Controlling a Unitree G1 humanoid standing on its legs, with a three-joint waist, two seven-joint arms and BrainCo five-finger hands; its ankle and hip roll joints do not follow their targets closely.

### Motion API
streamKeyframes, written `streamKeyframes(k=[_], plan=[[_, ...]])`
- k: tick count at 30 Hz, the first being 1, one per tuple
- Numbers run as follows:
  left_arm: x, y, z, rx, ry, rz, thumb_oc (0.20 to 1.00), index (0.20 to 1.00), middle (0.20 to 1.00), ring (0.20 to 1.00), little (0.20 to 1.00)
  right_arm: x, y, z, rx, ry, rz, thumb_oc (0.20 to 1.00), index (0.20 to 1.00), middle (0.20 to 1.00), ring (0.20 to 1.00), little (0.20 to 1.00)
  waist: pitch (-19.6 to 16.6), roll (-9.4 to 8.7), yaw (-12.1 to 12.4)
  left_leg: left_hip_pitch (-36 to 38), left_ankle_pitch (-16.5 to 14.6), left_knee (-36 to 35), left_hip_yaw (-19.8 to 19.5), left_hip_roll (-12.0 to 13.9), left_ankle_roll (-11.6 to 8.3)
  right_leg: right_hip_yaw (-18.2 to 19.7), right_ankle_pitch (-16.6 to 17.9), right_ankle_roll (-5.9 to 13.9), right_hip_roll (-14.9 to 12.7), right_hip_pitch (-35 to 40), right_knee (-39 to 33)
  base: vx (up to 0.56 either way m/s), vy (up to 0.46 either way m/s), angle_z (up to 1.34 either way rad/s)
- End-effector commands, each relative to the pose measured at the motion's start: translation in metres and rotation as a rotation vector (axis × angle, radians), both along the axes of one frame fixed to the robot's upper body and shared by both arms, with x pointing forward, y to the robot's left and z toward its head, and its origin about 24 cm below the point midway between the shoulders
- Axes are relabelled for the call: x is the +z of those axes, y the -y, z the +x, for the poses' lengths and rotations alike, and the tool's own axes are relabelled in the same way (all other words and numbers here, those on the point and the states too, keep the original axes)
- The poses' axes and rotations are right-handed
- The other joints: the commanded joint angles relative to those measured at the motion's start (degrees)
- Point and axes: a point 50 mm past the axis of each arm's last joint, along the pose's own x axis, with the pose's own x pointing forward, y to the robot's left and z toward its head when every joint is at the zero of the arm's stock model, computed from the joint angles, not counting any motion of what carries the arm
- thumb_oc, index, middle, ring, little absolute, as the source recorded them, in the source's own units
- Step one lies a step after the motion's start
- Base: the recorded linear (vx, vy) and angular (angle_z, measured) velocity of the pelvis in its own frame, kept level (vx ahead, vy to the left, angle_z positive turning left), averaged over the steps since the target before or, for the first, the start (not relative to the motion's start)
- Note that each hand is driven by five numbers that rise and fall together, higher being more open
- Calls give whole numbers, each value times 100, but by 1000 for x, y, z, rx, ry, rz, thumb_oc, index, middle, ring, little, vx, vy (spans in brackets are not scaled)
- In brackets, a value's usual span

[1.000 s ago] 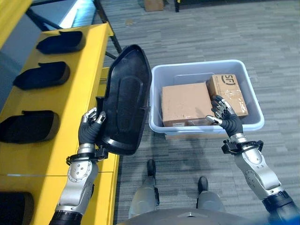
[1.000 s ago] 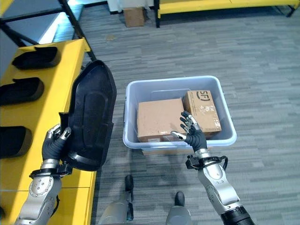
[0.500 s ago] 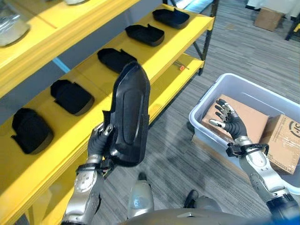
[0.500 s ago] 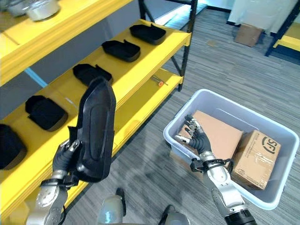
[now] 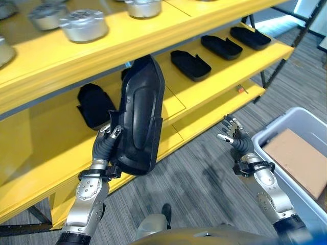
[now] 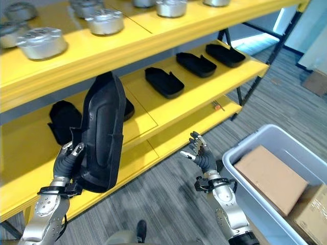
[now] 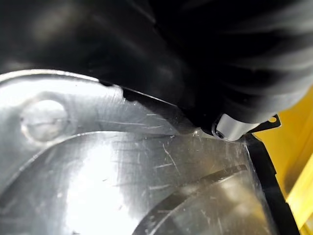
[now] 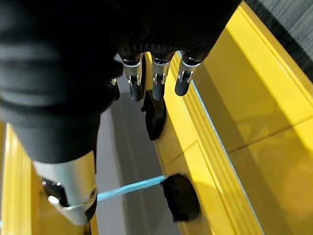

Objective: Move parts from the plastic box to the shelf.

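Progress looks to be mid-task: one large black moulded part (image 5: 138, 120) is out of the plastic box and not yet on the shelf. The robot's left hand (image 5: 103, 145) has its fingers curled round the part's left edge and holds it upright, long axis vertical, in front of the yellow shelf (image 5: 214, 76). The part's top reaches only to the underside of the front lip of the upper level.

Several smaller black moulded parts (image 5: 190, 65) already lie in a row along the middle level. Whether the robot placed them cannot be told. Round silver metal parts (image 5: 84, 24) sit on the upper level.

The right hand (image 5: 232, 137) hangs empty over the grey carpet, fingers spread and relaxed, between the shelf and the grey plastic box (image 6: 240, 168). The box stands on the floor at the robot's right. It holds cardboard boxes (image 6: 268, 178), and no further black parts can be made out inside.

Open room: bare yellow board lies on the middle level to the right of the held part, between two neighbouring black parts. Held upright, the part seems too tall for the gap under the upper level, so it would likely need tipping flat to clear that lip.
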Motion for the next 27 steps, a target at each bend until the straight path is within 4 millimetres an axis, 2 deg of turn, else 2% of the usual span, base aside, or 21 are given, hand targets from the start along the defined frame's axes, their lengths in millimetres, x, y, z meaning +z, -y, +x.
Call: streamKeyframes(k=[1, 4, 5, 6, 8, 9, 10, 11, 12, 14, 15, 16, 18, 27], plan=[[45, 0, 8, -12, 225, 62, 200, 200, 200, 200, 200, 11, -13, 9, 48, 62, 23, 1000, 1000, 1000, 1000, 1000, -75, -3, 105, 270, -244, -396, -171, -34, 158, 348, 1059, 401, -396, 304, -41, 73, 204, 32], [44, -1, 12, 0, 223, 78, 200, 200, 200, 200, 200, 12, -25, 12, 81, 62, 51, 1000, 1000, 1000, 1000, 1000, -37, -12, 118, 398, -264, -474, -236, -147, 285, 833, 1066, 345, -397, 99, 435, 62, 167, 38], [44, -1, 13, 2, 221, 78, 200, 200, 200, 200, 200, 12, -26, 13, 85, 62, 54, 1000, 1000, 1000, 1000, 1000, -18, 5, 77, 448, -244, -519, -296, -168, 323, 1129, 1046, 279, -313, -39, 574, -10, 147, 26], [43, 1, 15, -3, 221, 76, 200, 200, 200, 200, 200, 13, -28, 13, 91, 65, 62, 1000, 1000, 1000, 1000, 1000, 34, 31, 4, 412, -120, -507, -338, -187, 378, 1556, 1066, 94, -133, -279, 658, -16, 121, 30], [39, 5, 18, -18, 205, 65, 200, 200, 200, 200, 200, 14, -28, 12, 102, 64, 75, 1000, 1000, 1000, 1000, 1000, 84, 117, -188, 463, -78, -520, -497, -138, 398, 2438, 683, -108, 554, -699, 791, 41, 76, 42], [36, 10, 21, -35, 192, 50, 200, 200, 200, 200, 200, 14, -28, 11, 104, 61, 85, 1000, 1000, 1000, 1000, 1000, 166, 159, -366, 557, -69, -528, -675, -115, 396, 3019, 202, -274, 1325, -1099, 886, 76, 25, 27], [36, 10, 21, -35, 193, 49, 200, 200, 200, 200, 200, 14, -28, 11, 104, 61, 84, 1000, 1000, 1000, 1000, 1000, 156, 164, -362, 538, -58, -529, -671, -110, 393, 3020, 220, -280, 1332, -1115, 874, 94, 4, 48], [34, 12, 21, -46, 186, 45, 200, 200, 200, 200, 200, 13, -27, 11, 106, 57, 82, 1000, 1000, 1000, 1000, 1000, 202, 133, -457, 583, -70, -523, -768, -158, 390, 3230, 152, -300, 1631, -1264, 800, 78, -48, 70], [33, 15, 22, -60, 185, 33, 200, 200, 200, 200, 200, 13, -26, 11, 107, 56, 83, 1000, 1000, 1000, 1000, 1000, 252, 73, -611, 596, -78, -499, -926, -258, 363, 3490, 302, -316, 1997, -1453, 354, 97, -91, 79], [32, 18, 21, -64, 188, 12, 200, 200, 200, 200, 200, 13, -24, 10, 107, 60, 75, 1000, 1000, 1000, 1000, 1000, 291, -31, -684, 613, -105, -450, -1051, -355, 323, 3554, 496, -285, 2064, -1463, -91, 67, -114, 56], [31, 18, 20, -66, 184, 7, 200, 200, 200, 200, 200, 11, -22, 7, 103, 52, 75, 1000, 1000, 1000, 1000, 1000, 255, -66, -683, 615, -127, -401, -1114, -401, 310, 3528, 440, -256, 2001, -1245, -259, 96, -171, 83], [26, 18, 18, -61, 169, -4, 200, 200, 200, 200, 200, 7, -21, 6, 111, 38, 59, 1000, 1000, 1000, 1000, 1000, 184, -103, -668, 672, -150, -448, -1029, -355, 282, 3646, 511, -324, 2073, -922, -635, 154, -183, 65], [21, 18, 12, -62, 150, -35, 200, 200, 200, 200, 200, 4, -15, 5, 103, 23, 40, 1000, 1000, 1000, 1000, 1000, -2, -84, -613, 683, -176, -465, -874, -298, 248, 3561, 582, -338, 2053, -623, -1054, 136, -148, 19], [7, 16, 0, -57, 85, -79, 200, 200, 200, 200, 200, -1, -9, -4, 102, -2, 45, 1000, 1000, 1000, 1000, 1000, -101, -102, -623, 775, -214, -447, -870, -160, 127, 3406, 473, -462, 2098, -258, -1260, 36, -60, 7]])
